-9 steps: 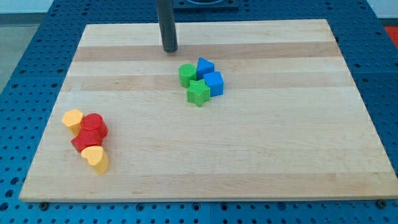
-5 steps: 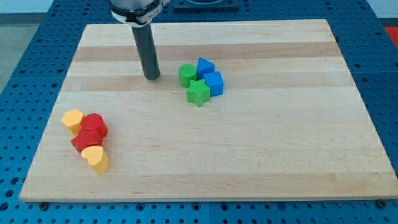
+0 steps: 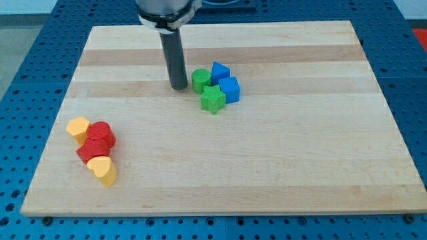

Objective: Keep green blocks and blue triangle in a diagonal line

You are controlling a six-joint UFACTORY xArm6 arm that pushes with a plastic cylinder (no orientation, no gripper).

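Just to the view's left of the green cylinder block (image 3: 199, 80) stands my tip (image 3: 178, 87), very near it and possibly touching; the small gap cannot be judged. I have no jaws to open or close, only the straight rod, so all work is by pushing.

To the view's right of my tip the four blocks sit in one tight cluster on the wooden board (image 3: 280, 167). The green cylinder block is closest to my tip. The green star block (image 3: 213, 99) lies to the right and a little toward the view's bottom. Beyond the cylinder, toward the view's top right, is the blue triangle (image 3: 219, 71), and the blue cube (image 3: 229, 89) is under it (this cube is not part of the task, yet it touches the others).

I judge that the line is not yet clear, because the pieces are packed together. For a good step, I think the push must be short and through the middle of one block only. A long push to the right will carry the whole cluster and turn the star. It is better to separate the green pieces slowly, so that star, cylinder and triangle stand on one slanted line.

Far to the left of my tip, near the view's bottom, rest two yellow blocks (image 3: 78, 127) and two red blocks (image 3: 101, 135), well apart from the work
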